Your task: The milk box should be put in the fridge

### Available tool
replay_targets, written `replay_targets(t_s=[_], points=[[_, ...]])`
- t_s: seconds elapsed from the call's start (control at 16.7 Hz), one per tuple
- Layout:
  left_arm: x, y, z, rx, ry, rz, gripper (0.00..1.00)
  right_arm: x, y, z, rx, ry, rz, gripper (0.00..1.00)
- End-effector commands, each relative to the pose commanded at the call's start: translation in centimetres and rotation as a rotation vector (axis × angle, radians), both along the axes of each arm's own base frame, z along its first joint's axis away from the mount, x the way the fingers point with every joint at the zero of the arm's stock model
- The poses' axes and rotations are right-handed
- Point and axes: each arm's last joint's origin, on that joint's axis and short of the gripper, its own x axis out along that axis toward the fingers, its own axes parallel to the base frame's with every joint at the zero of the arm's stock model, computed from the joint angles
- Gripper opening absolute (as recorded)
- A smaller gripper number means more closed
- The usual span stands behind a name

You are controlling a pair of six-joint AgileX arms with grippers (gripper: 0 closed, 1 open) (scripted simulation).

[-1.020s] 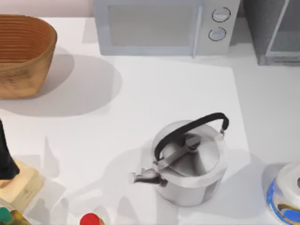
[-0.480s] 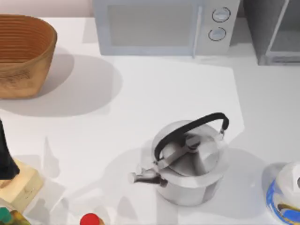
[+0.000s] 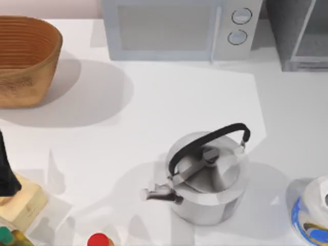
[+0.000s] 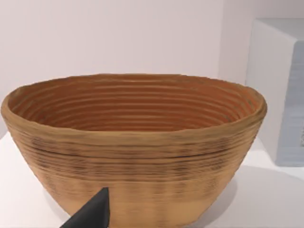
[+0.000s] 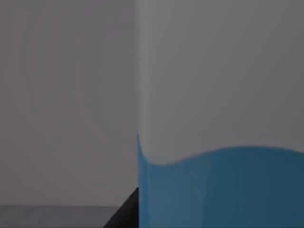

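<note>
Right wrist view has the milk box (image 5: 218, 114) pressed close against the lens; finger state cannot be told. Risk: unseen misalignment striking the fridge (image 3: 300, 36) frame.

A ribbed wicker basket (image 4: 135, 147) sits directly ahead of the left wrist camera, the microwave (image 3: 179, 29) just beside it. The steel kettle (image 3: 207, 177), white-and-blue tub (image 3: 311, 212) and red-capped bottle (image 3: 99, 240) stand apart.
</note>
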Motion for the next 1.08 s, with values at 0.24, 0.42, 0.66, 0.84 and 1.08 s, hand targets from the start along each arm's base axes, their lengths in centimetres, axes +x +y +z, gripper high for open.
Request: replay_targets(t_s=[0.24, 0.42, 0.66, 0.84, 1.08], points=[[0.00, 0.00, 0.00, 0.000, 0.000, 0.000, 1.00, 0.00, 0.00, 0.00, 0.000, 0.000, 0.000, 0.38], [0.00, 0.00, 0.00, 0.000, 0.000, 0.000, 1.00, 0.00, 0.00, 0.00, 0.000, 0.000, 0.000, 0.60], [0.00, 0.00, 0.00, 0.000, 0.000, 0.000, 1.00, 0.00, 0.00, 0.00, 0.000, 0.000, 0.000, 0.90], [0.00, 0.00, 0.00, 0.000, 0.000, 0.000, 1.00, 0.00, 0.00, 0.00, 0.000, 0.000, 0.000, 1.00], [0.00, 0.00, 0.00, 0.000, 0.000, 0.000, 1.00, 0.00, 0.00, 0.00, 0.000, 0.000, 0.000, 1.00]])
